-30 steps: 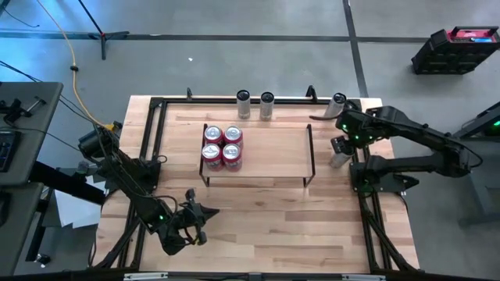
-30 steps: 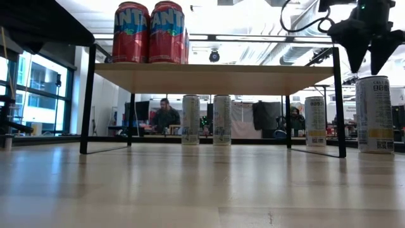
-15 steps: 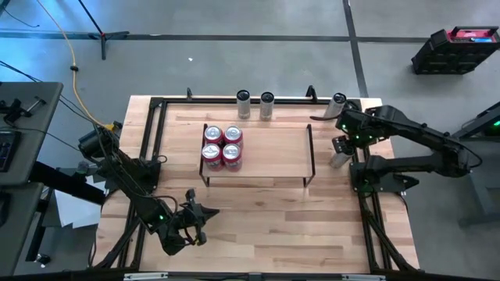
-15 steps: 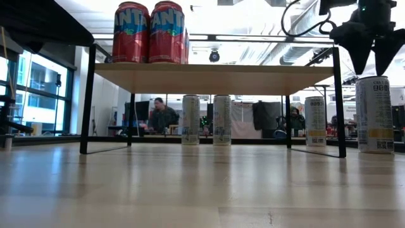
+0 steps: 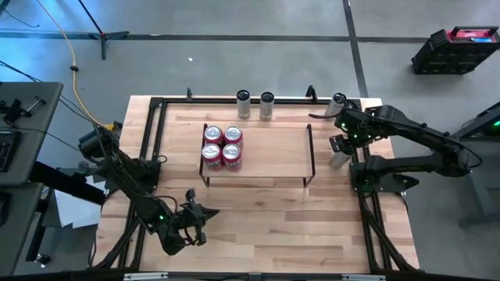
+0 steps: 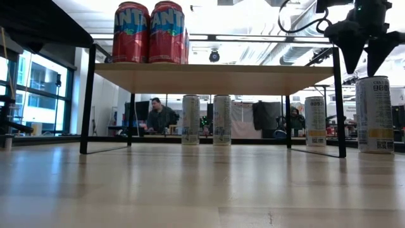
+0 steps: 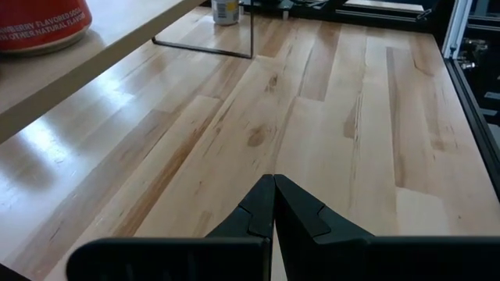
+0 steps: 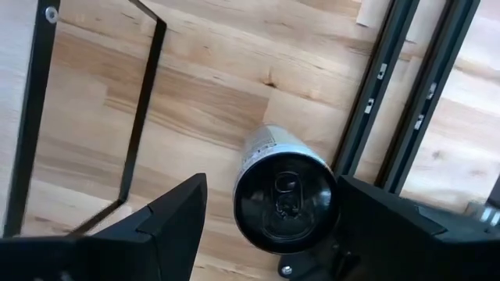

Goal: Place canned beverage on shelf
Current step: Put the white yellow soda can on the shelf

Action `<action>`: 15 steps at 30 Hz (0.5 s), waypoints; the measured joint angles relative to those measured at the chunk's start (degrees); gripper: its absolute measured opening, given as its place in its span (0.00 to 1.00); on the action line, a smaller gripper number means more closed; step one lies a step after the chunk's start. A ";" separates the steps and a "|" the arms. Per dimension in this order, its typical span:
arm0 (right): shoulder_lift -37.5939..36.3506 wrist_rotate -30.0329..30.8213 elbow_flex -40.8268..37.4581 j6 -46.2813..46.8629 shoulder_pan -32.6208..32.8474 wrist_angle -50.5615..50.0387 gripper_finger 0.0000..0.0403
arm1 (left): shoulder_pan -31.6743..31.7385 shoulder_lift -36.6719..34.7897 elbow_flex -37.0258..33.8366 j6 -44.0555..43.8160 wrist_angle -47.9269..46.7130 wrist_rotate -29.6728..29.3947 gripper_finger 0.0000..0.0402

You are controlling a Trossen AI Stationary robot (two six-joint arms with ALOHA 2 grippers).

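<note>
four red cans (image 5: 222, 145) are already sitting on the shelf (image 5: 273, 152) while the right gripper (image 8: 269, 215), fingers spread, is hovering over a silver can (image 8: 283, 191) at three o'clock.

A black case (image 5: 456, 50) sits on the grey floor; a seated person (image 6: 158, 117) shows beyond the table.

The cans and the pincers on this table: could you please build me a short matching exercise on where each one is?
Things:
1. red Fanta cans
2. white can
3. left pincer
4. right pincer

Places or states:
A. open, above the white can
B. on the shelf
C. standing beside the shelf's right end
D. shut, over bare tabletop

Pairs: 1-B, 2-C, 3-D, 4-A
</note>
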 joint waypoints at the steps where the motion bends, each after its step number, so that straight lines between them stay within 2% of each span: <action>1: 0.00 0.07 0.00 -0.96 0.00 0.02 0.68 | 0.00 0.00 0.00 0.03 0.00 0.00 0.00; 15: 0.00 -4.58 0.00 -1.96 0.02 1.27 0.68 | 0.00 0.00 0.00 0.00 0.00 0.04 0.00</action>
